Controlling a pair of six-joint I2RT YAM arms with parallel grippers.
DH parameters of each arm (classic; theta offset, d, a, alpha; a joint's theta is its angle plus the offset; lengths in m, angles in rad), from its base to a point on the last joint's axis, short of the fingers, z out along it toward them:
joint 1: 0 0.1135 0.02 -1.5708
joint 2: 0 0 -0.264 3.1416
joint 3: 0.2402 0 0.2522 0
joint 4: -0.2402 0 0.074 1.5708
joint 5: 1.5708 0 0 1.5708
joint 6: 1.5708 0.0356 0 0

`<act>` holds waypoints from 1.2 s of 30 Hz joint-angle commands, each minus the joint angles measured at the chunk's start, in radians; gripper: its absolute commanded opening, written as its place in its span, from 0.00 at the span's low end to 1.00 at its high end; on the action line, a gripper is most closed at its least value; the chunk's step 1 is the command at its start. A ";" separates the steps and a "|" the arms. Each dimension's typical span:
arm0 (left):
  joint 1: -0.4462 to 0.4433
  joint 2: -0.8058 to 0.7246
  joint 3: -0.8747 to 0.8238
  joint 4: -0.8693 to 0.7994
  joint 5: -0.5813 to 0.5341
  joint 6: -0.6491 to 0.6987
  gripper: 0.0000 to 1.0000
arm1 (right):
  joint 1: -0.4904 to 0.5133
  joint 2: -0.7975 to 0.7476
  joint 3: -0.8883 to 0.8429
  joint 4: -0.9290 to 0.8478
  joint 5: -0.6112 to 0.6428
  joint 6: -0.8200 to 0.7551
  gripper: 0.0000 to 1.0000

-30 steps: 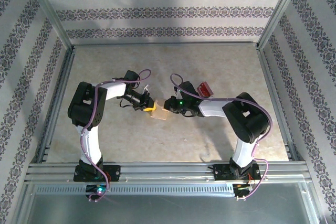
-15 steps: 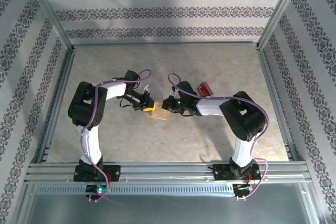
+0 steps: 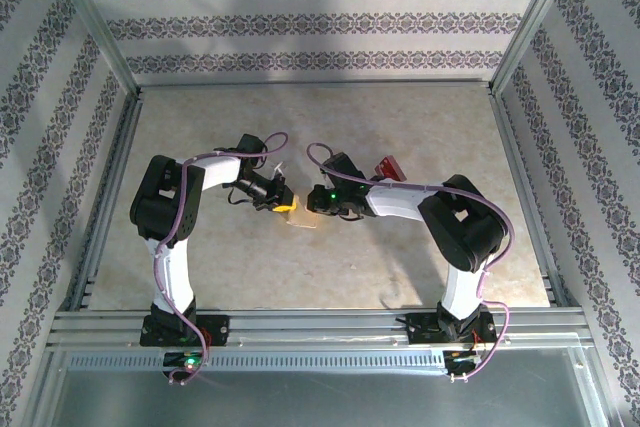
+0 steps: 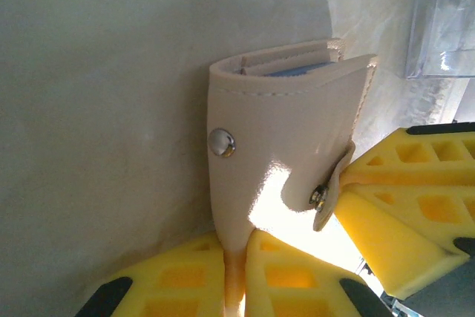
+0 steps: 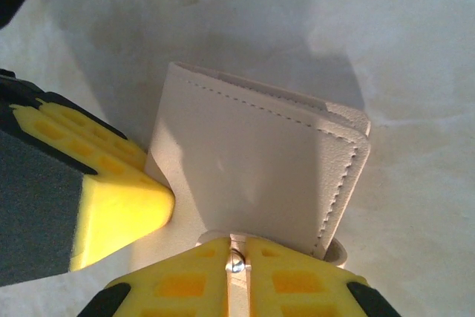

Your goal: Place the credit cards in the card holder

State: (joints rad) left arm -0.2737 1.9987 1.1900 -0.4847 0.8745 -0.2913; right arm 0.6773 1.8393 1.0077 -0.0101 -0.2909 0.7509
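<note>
Counter (image 3: 300, 127): pale and mottled; the action sits near its middle.
Left claw (image 3: 287, 207): comes in from 9 o'clock and is clamped shut on the lower edge of the wallet's cover, fingers tight against the leather.
Right claw (image 3: 318, 202): comes in from 3 o'clock, closed hard on the little strap, so the two claws hold the wallet between them.
Card holder (image 3: 303, 215): tan, folded, held just above the counter with its open mouth facing away from the left claw; bluish sleeves peek out at the top.
Credit cards (image 3: 388, 169): red, lying at about 2 o'clock from the wallet, just beyond the right forearm, untouched.
Closing tab (image 5: 236, 261): unsnapped and pinched right at its metal popper.
Snap stud (image 4: 222, 142): bare on the cover, nothing fastened to it.
Risk, tab: I reckon a sharp pull could slip the glossy strap out of the pads and let the wallet flop shut.
Risk, cover: the left grip is only on an edge; twisting may peel it free.
Risk, cards: both claws are busy, so fetching a card means letting go somewhere.
</note>
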 commanded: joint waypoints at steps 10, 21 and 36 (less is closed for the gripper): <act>-0.013 0.020 0.012 -0.040 -0.017 0.026 0.11 | 0.049 0.081 0.129 -0.192 0.085 -0.082 0.15; -0.013 0.017 0.007 -0.036 -0.015 0.025 0.11 | 0.047 0.158 0.190 -0.248 0.088 -0.093 0.14; -0.015 0.019 0.007 -0.034 -0.012 0.021 0.11 | 0.057 0.209 0.276 -0.394 0.149 -0.134 0.14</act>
State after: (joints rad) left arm -0.2729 1.9991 1.1915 -0.4866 0.8555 -0.2905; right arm 0.7120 1.9682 1.2972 -0.3824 -0.2092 0.6453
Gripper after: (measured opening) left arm 0.111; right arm 0.137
